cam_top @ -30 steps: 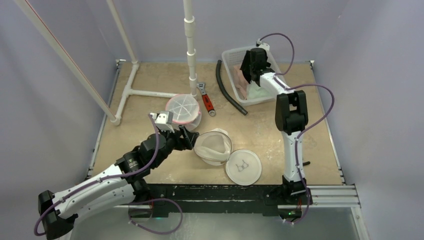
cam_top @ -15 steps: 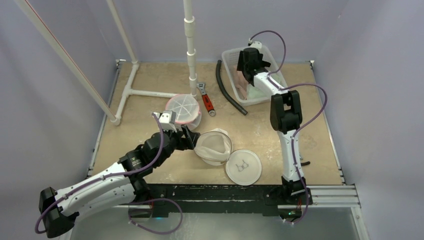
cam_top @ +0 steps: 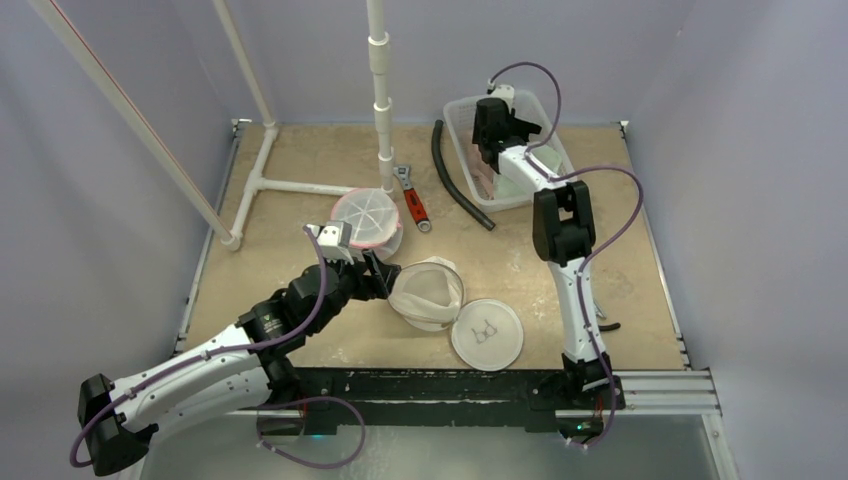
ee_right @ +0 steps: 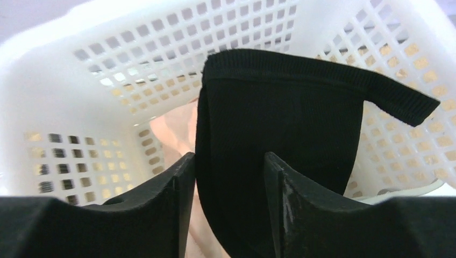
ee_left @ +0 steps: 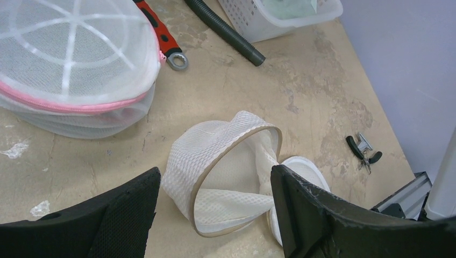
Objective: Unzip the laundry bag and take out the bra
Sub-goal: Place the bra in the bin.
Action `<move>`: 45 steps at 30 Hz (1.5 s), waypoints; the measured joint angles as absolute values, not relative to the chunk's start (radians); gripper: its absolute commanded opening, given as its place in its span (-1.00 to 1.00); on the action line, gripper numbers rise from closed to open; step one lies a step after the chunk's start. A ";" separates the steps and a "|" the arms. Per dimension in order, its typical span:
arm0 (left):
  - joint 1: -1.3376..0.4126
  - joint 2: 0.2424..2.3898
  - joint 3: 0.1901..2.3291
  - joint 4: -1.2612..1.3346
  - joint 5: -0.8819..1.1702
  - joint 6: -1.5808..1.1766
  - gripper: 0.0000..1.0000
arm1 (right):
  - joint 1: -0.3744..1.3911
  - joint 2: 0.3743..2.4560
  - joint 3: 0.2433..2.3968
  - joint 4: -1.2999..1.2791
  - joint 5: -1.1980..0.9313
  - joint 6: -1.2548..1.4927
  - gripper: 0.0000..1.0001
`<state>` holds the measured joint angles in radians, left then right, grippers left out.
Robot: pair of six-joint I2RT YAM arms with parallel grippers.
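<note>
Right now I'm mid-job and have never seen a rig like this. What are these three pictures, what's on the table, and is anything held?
Two robot arms are bolted at the near edge of the table. The overhead picture looks down on both; the other two come from a camera on each wrist. On the table lie an open white mesh bag, a round mesh disc beside it, a zipped pink-trimmed bag, a wrench, a hose, pliers and a white basket. The left gripper is open, just short of the open bag. The right gripper hangs over the basket and is closing on a black cloth, not yet holding it.
</note>
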<state>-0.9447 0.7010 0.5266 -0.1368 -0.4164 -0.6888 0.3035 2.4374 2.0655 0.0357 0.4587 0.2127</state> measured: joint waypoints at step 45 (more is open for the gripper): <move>-0.945 0.689 0.527 -0.147 -0.397 -0.698 0.45 | 0.368 2.453 2.143 0.038 0.475 0.168 0.29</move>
